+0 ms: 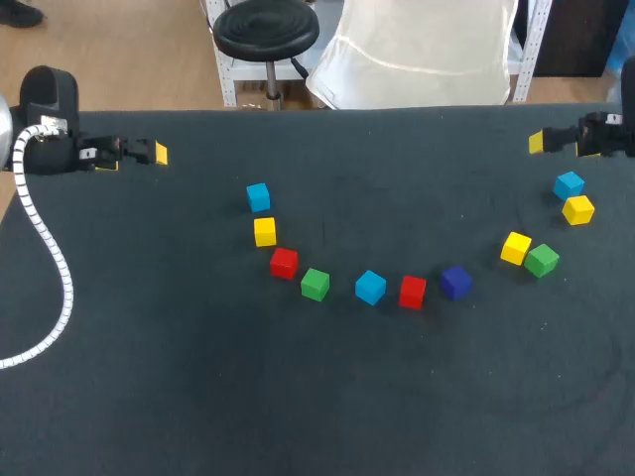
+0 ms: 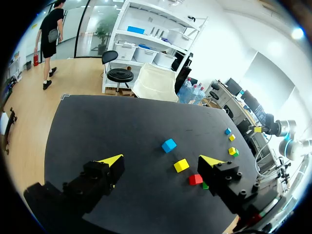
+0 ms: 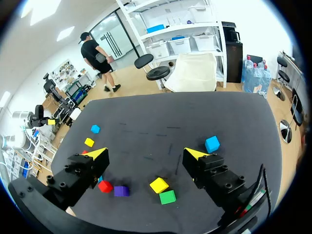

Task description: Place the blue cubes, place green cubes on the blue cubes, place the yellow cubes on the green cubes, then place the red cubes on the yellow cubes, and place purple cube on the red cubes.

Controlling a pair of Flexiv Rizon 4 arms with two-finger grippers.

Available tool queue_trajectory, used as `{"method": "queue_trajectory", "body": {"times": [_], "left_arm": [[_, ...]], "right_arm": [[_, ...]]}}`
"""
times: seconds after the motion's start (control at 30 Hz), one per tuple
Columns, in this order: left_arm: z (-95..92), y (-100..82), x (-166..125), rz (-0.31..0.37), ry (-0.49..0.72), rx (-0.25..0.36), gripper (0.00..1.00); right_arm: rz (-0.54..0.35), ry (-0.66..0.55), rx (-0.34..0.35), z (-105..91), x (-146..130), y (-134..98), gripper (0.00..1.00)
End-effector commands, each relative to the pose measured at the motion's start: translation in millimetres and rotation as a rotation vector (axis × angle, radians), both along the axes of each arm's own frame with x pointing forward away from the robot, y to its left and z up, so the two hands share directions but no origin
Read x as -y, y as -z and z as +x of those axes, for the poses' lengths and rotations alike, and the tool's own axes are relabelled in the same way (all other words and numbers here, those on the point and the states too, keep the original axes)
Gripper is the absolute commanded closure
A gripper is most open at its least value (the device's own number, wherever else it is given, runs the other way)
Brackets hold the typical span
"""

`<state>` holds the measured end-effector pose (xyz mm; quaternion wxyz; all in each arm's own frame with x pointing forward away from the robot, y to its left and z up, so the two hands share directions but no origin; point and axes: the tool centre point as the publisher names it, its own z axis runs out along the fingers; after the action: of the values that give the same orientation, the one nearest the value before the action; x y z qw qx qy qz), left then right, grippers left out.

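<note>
Fingers on my left gripper [image 2: 161,161] are standing wide apart, touching no cube, and the ones on my right gripper [image 3: 146,154] are standing wide apart too. My left gripper is hanging over the far left corner of the black table [image 1: 179,397], and my right gripper is hanging over the far right corner. All the cubes are sitting on the table in a bent row between them. Going from my left, the left blue cube [image 1: 258,196] is sitting first, with the left yellow cube [image 1: 264,231] just in front of it. After them are sitting the left red cube [image 1: 284,263], the left green cube [image 1: 315,285], the middle blue cube [image 1: 370,287], the middle red cube [image 1: 413,292] and the purple cube [image 1: 455,282]. Further right, the right green cube [image 1: 542,260] is touching the right yellow cube [image 1: 515,247]. The right blue cube [image 1: 569,184] and the last yellow cube [image 1: 578,209] are sitting close together near my right gripper.
</note>
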<state>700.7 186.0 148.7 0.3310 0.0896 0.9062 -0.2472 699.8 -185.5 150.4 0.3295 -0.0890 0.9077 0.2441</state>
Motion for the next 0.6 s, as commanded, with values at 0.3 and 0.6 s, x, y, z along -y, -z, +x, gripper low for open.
{"method": "queue_trajectory", "body": {"times": [0.3, 0.6], "left_arm": [[-0.3, -0.9, 0.6, 0.004, -0.002, -0.002, 0.00], [-0.3, -0.9, 0.6, 0.004, -0.002, -0.002, 0.00]], "right_arm": [[-0.003, 0.004, 0.001, -0.5, -0.7, -0.1, 0.00], [-0.056, -0.145, 0.127, 2.2, 3.4, -2.6, 0.00]]}}
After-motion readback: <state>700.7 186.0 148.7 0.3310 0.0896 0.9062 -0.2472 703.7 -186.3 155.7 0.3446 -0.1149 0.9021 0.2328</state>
